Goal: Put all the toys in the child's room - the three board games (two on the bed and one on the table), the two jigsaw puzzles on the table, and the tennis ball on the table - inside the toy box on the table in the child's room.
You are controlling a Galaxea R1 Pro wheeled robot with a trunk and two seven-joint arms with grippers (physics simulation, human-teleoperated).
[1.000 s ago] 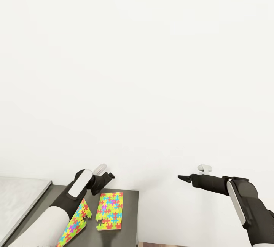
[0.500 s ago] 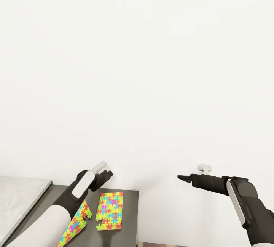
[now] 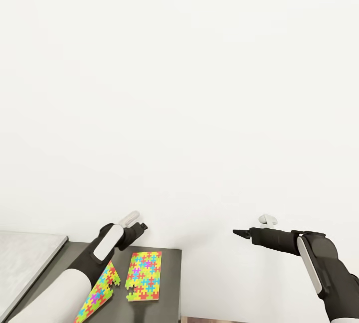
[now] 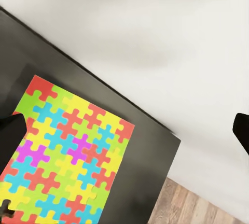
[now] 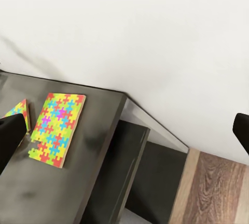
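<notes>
Two jigsaw puzzles lie on the dark cabinet section of the table (image 3: 168, 288). One jigsaw puzzle (image 3: 144, 275) lies flat, also seen from both wrists (image 4: 67, 156) (image 5: 57, 125). The other puzzle (image 3: 102, 288) is partly hidden under my left forearm, and its corner shows beside a finger (image 5: 18, 111). My left gripper (image 3: 141, 227) hovers open above the far end of the flat puzzle, its fingers (image 4: 10, 128) wide apart. My right gripper (image 3: 242, 233) hangs open in the air to the right of the cabinet, holding nothing. The toy box, board games and tennis ball are out of view.
The pale desk top (image 3: 25, 258) joins the dark section at the left. A white wall stands right behind the table. Past the cabinet's right edge are open dark shelves (image 5: 135, 151) and wood-plank floor (image 5: 218, 182).
My left gripper has drawn slightly back toward the wall and the forearm has shifted a little. The right arm and both puzzles have not moved.
</notes>
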